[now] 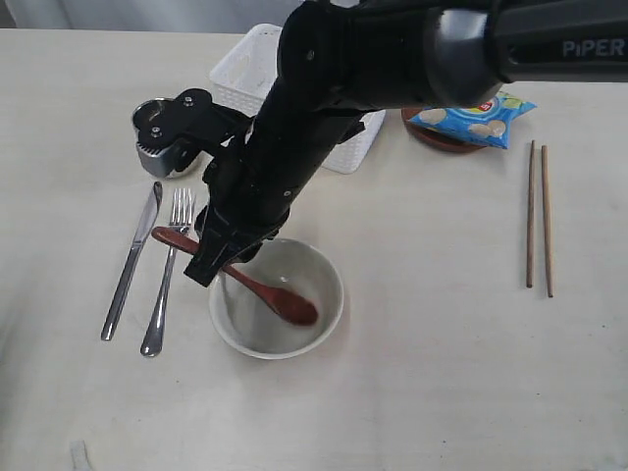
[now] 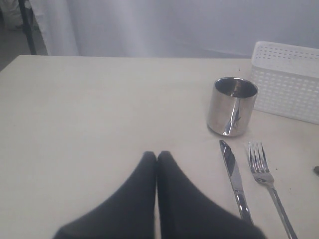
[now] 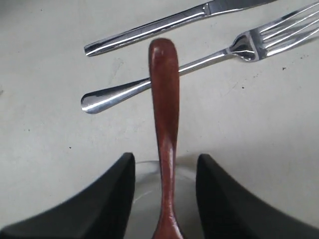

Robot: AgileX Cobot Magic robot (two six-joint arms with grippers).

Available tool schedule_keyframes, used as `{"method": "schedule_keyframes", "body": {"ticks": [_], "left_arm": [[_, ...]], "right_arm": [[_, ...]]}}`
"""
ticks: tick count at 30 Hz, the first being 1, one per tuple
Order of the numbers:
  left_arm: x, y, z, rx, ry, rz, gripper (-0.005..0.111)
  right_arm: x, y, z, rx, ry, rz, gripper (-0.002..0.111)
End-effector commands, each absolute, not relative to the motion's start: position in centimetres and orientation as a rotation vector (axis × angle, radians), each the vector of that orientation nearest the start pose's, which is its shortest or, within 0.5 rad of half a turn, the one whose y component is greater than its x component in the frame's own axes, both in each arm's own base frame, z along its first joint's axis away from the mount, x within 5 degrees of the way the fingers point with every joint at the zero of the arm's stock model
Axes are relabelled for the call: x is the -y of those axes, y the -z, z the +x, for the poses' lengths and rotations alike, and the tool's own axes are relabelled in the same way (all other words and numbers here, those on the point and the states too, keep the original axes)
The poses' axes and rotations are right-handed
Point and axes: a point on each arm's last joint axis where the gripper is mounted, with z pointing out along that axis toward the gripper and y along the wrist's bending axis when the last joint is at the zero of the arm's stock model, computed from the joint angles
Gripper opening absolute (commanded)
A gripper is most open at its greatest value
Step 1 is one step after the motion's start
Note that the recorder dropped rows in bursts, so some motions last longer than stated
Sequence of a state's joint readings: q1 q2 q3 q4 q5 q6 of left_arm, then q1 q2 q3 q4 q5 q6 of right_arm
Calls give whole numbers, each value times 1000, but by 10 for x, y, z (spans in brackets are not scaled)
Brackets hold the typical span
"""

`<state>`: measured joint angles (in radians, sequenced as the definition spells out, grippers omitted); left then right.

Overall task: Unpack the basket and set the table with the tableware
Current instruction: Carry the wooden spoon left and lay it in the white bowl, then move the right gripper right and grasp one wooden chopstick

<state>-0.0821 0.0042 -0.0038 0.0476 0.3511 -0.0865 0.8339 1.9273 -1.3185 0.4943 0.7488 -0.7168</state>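
Note:
The reddish-brown wooden spoon (image 1: 285, 302) lies with its scoop inside the pale bowl (image 1: 329, 270) and its handle (image 3: 164, 99) over the rim, above the fork (image 3: 199, 62). My right gripper (image 3: 164, 159) is open, one finger on each side of the handle with a gap on both sides; the exterior view shows it at the bowl's left rim (image 1: 211, 260). Steel knife (image 1: 132, 260) and fork (image 1: 169, 275) lie side by side left of the bowl. Behind them stands the steel cup (image 2: 232, 107). My left gripper (image 2: 157, 155) is shut and empty over bare table.
The white basket (image 1: 250, 69) stands at the back, partly hidden by the right arm. A blue chip bag (image 1: 476, 120) lies on the brown plate (image 1: 432, 137) at the back right. Two wooden chopsticks (image 1: 538, 216) lie parallel on the right.

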Motion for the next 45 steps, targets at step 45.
{"method": "schedule_keyframes", "body": {"ticks": [45], "left_arm": [[3, -182, 53, -1826, 60, 31, 0]], "right_arm": [[-13, -129, 334, -2952, 138, 180, 30]]}}
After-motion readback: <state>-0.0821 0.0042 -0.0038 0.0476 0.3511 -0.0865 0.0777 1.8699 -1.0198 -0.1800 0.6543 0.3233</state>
